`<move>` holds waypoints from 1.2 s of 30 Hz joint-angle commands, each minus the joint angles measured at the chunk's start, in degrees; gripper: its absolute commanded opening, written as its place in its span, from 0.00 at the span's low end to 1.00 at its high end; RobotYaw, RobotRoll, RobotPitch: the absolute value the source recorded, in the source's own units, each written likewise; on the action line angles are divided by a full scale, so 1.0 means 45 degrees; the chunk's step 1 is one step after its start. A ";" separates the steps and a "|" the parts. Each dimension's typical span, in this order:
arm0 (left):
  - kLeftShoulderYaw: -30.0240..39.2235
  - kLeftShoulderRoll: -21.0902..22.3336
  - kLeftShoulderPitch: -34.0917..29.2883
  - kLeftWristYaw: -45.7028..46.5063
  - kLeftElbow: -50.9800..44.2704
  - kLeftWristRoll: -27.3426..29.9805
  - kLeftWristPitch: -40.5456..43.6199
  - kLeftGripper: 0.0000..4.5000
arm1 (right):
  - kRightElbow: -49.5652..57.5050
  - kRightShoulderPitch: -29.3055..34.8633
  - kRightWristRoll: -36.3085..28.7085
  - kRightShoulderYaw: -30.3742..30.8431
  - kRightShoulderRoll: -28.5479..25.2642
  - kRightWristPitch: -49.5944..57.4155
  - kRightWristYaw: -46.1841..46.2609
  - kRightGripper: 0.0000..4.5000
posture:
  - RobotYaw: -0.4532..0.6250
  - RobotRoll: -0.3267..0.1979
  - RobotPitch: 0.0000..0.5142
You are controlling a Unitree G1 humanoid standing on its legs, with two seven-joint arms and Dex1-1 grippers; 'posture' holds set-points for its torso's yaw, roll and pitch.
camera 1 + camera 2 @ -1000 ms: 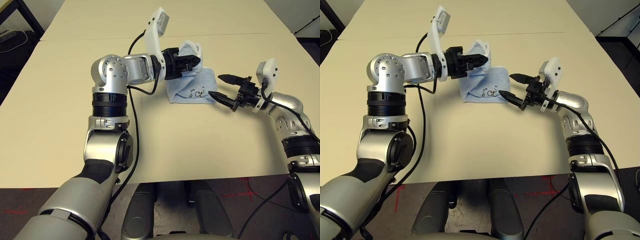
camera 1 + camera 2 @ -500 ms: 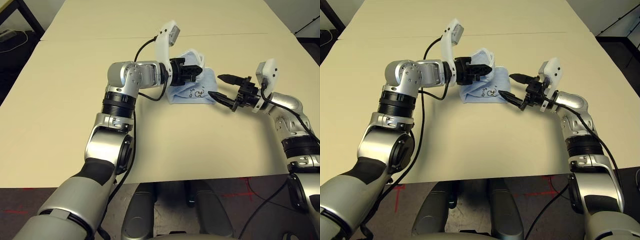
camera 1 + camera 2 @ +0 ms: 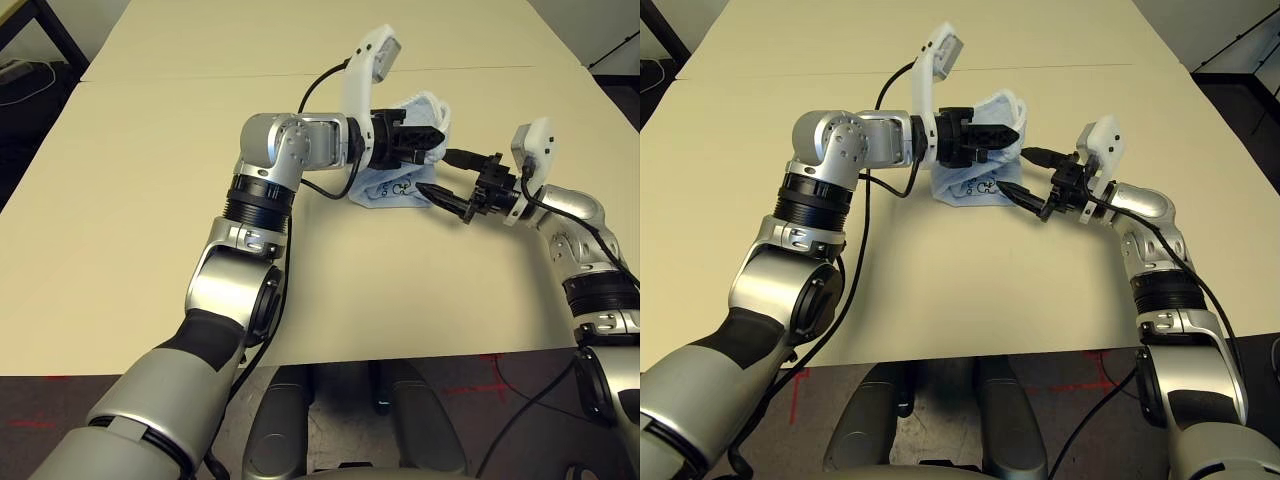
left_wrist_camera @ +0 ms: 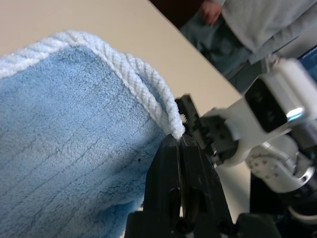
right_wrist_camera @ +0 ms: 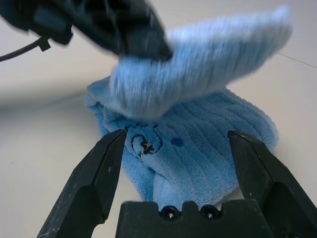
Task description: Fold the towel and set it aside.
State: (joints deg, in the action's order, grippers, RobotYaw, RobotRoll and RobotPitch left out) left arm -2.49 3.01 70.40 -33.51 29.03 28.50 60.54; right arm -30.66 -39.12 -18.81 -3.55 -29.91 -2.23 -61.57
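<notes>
The light-blue towel (image 3: 392, 187) lies bunched on the table's middle, a dark mark on its near face (image 5: 143, 144). My left gripper (image 3: 428, 140) is shut on the towel's white-stitched edge (image 4: 148, 94) and holds that flap lifted over the rest of the cloth. My right gripper (image 3: 440, 172) stands open just right of the towel, its fingers (image 5: 99, 168) spread either side of the near corner and clear of the cloth. The lifted flap (image 5: 208, 64) hangs above the gap between those fingers.
The beige table (image 3: 150, 200) has free room to the left, front and far side. A seam (image 3: 200, 75) runs across its far part. A person (image 4: 247, 20) stands beyond the table's edge in the left wrist view.
My left gripper has carried the towel's edge to the right, over the bunched cloth and close above my right gripper. The right arm has stayed put, still open.
</notes>
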 commanded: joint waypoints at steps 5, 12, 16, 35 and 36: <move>-0.1148 -0.0238 -0.0500 0.0004 0.1415 -0.1624 -0.1393 0.02 | 0.0370 0.0273 0.0084 -0.0037 -0.0056 0.0006 -0.0035 1.00 | 0.50 0.62 0.45; -0.0953 -0.0431 -0.0412 0.0216 0.2172 -0.2286 -0.2195 0.11 | 0.0482 0.0274 0.0083 -0.0014 -0.0072 0.0062 -0.0061 1.00 | 0.50 0.62 0.45; -0.0954 -0.0461 -0.0418 0.0166 0.2228 -0.2551 -0.2569 0.40 | 0.0343 0.0236 0.0134 -0.0021 -0.0127 0.0019 -0.0077 1.00 | 0.49 0.62 0.43; -0.1202 -0.0416 -0.0767 -0.0550 0.1025 -0.2658 -0.2276 0.99 | 0.0036 0.0607 0.0562 -0.0349 -0.1459 -0.0523 -0.0425 1.00 | 0.48 0.62 0.42; -0.1212 -0.0461 -0.0793 -0.0619 0.0926 -0.2612 -0.2225 0.99 | 0.0034 0.0600 0.0548 -0.0363 -0.1455 -0.0520 -0.0411 1.00 | 0.48 0.62 0.42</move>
State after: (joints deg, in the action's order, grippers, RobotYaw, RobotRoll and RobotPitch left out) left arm -7.03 1.67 67.62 -35.13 34.52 16.68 49.49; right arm -29.76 -37.14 -16.64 -4.65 -35.85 -4.14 -63.11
